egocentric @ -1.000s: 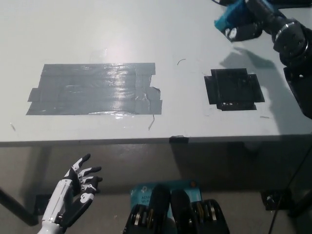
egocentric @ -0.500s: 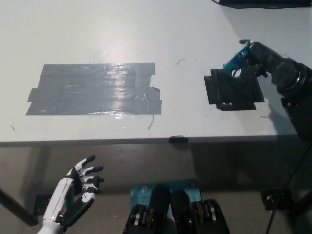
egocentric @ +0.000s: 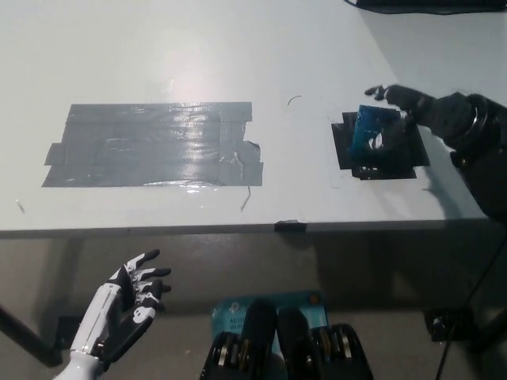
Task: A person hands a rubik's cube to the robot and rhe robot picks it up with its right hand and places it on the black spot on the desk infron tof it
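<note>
The rubik's cube is judged a light, rigid plastic block with smooth, somewhat slippery faces. It should not deform under finger pressure, and a short drop is unlikely to harm it, though it may tumble or slide. The sound hold is across 2 opposite flat faces, with the fingers clear of the corners, where the contact is small and the cube can pivot.

In the head view the cube shows mainly 1 blue-teal upper face, blurred; the individual tiles cannot be made out. It appears to rest on the black spot, a square of black tape on the desk, in the upper-left part of that square.

The right hand — black — lies just beyond and to the right of the cube. Its fingers are extended and spread past the cube's far edge and do not wrap it. The hand is judged released and empty, though whether it touches the cube cannot be told.

The left hand — white — rests well away from the right hand, below the desk's near edge, with fingers apart and nothing held.

A large patch of grey tape lies far to the left of the working hand and plays no part.
</note>
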`<act>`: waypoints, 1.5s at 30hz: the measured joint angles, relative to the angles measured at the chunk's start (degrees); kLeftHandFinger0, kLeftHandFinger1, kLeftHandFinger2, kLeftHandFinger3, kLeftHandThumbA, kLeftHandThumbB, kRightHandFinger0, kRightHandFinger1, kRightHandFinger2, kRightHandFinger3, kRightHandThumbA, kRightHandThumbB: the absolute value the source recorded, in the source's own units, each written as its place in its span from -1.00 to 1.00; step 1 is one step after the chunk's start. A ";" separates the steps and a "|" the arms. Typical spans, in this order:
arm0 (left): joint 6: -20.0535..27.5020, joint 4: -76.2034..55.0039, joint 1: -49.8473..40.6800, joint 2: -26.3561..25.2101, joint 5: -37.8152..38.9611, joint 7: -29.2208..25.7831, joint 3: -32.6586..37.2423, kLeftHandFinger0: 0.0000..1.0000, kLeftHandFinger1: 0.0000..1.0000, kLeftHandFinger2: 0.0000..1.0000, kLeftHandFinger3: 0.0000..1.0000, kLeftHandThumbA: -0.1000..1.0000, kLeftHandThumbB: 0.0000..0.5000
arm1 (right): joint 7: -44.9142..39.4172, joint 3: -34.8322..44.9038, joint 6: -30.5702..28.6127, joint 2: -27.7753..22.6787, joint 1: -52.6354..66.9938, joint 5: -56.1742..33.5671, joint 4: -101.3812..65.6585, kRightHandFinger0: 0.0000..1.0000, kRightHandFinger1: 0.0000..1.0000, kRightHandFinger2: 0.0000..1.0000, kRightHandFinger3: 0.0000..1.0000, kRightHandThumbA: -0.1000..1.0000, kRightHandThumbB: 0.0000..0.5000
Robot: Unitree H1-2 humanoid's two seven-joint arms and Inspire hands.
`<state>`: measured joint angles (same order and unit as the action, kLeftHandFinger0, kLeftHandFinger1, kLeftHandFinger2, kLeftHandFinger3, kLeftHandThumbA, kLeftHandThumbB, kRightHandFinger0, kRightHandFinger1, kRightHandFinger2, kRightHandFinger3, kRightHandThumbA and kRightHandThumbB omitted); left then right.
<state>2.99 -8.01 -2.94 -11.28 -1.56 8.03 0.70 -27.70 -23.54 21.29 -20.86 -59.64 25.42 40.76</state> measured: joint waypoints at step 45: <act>0.22 2.09 -2.00 0.64 0.18 0.00 0.42 1.00 1.00 1.00 1.00 0.94 0.40 | 2.16 27.31 -2.13 11.95 66.71 -16.25 -67.78 1.00 1.00 1.00 1.00 1.00 0.71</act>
<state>3.21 -5.92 -4.94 -10.64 -1.38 8.03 1.12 -25.54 3.76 19.16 -8.91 7.07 9.17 -27.02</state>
